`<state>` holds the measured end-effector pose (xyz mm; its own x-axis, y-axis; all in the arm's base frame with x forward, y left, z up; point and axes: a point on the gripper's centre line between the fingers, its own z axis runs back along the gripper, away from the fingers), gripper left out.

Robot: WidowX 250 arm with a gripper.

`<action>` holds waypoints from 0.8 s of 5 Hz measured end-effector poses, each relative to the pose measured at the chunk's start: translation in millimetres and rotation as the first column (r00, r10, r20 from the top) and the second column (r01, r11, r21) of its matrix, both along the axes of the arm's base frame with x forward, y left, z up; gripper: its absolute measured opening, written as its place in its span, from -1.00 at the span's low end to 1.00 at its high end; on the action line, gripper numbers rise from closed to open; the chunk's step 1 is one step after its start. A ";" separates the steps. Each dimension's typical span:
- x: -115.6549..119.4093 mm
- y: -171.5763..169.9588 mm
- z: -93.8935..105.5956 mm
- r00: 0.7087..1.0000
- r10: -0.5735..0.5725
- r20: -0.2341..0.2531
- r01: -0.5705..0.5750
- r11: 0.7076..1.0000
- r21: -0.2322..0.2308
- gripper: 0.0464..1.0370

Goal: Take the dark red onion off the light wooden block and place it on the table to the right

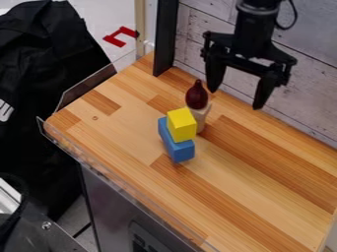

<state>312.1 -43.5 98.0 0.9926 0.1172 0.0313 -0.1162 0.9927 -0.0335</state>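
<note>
Camera view showed us the gripper point(235, 99), fingers spread near a glossy teardrop point(196, 95), farther from a yellow cube point(182, 125) and oblong block point(176, 144).

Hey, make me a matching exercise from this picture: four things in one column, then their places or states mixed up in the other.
Things:
1. Yellow block
2. Blue block
3. Dark red piece
4. Robot hand

Places or states:
A. Round below, pointed at the top
B. Open, above the wooden counter
C. Resting on the blue block
D. Underneath the yellow block

Pairs: 1-C, 2-D, 3-A, 4-B.
</note>
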 end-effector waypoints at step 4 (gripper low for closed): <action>11.0 67.4 -12.7 0.996 0.062 -0.064 -0.061 0.998 0.008 0.93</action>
